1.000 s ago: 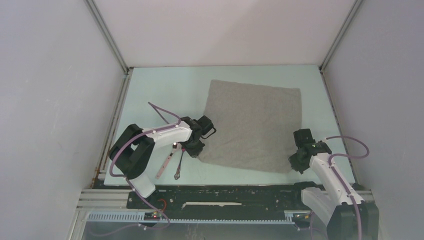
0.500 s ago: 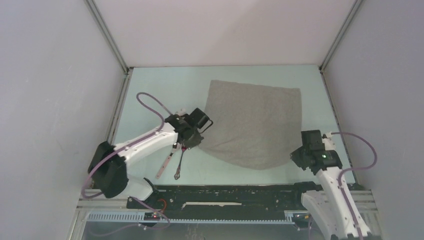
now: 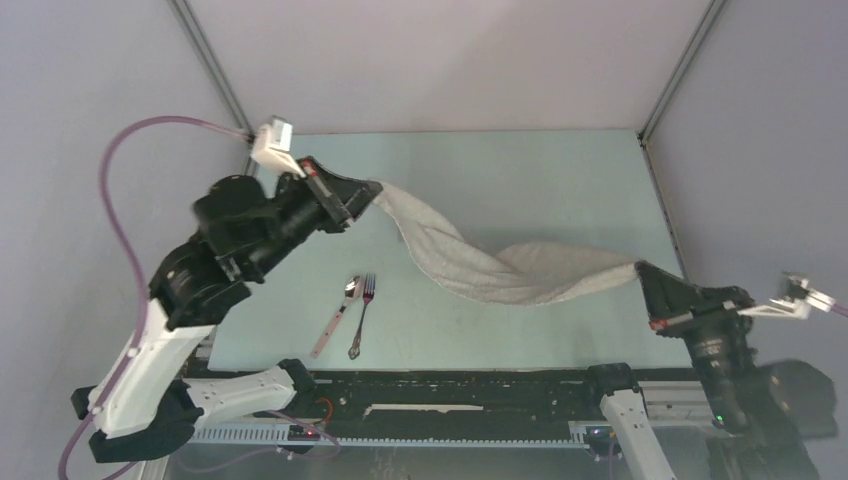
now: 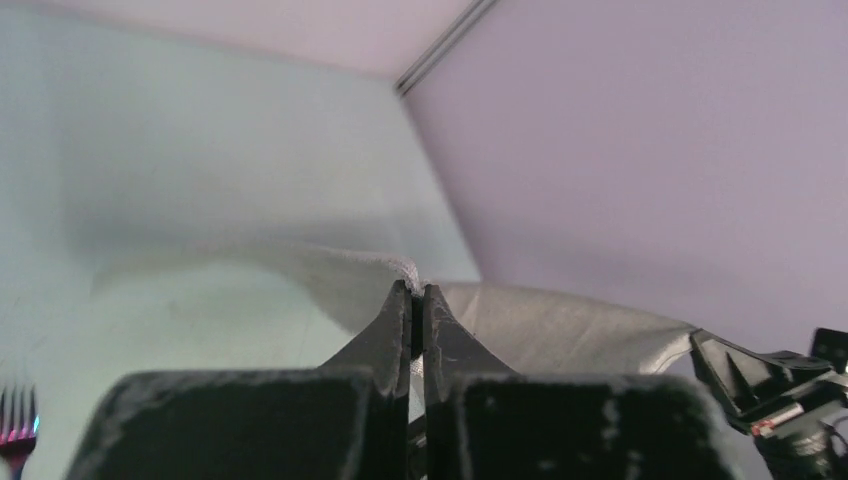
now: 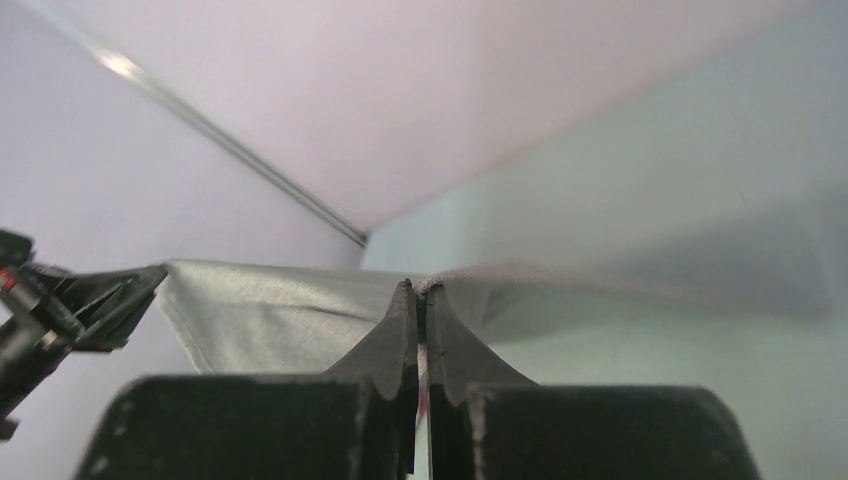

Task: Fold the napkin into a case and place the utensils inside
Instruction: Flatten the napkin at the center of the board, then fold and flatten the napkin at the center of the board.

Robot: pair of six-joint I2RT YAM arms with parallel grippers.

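The left gripper (image 3: 362, 196) and right gripper (image 3: 646, 273) each pinch a corner of the napkin (image 3: 500, 275), holding it up. This is the spreading step. Next, I think, lay it down flat beside the utensils (image 3: 351, 290).

We see a pale mint-green flat tabletop (image 3: 520, 180) filling the middle of the overhead view; a plain light-grey back wall panel (image 3: 450, 60) stands at its 12 o'clock edge; a matching grey left side panel (image 3: 90, 120) closes it at 9 o'clock and a grey right side panel (image 3: 770, 150) at 3 o'clock; slim silver metal corner posts (image 3: 213, 70) rise at 11 and 1 o'clock; a long black metal rail (image 3: 470, 388) lies along the 6 o'clock edge; just beyond it, nearer us, runs a white slotted plastic duct (image 3: 450, 438).
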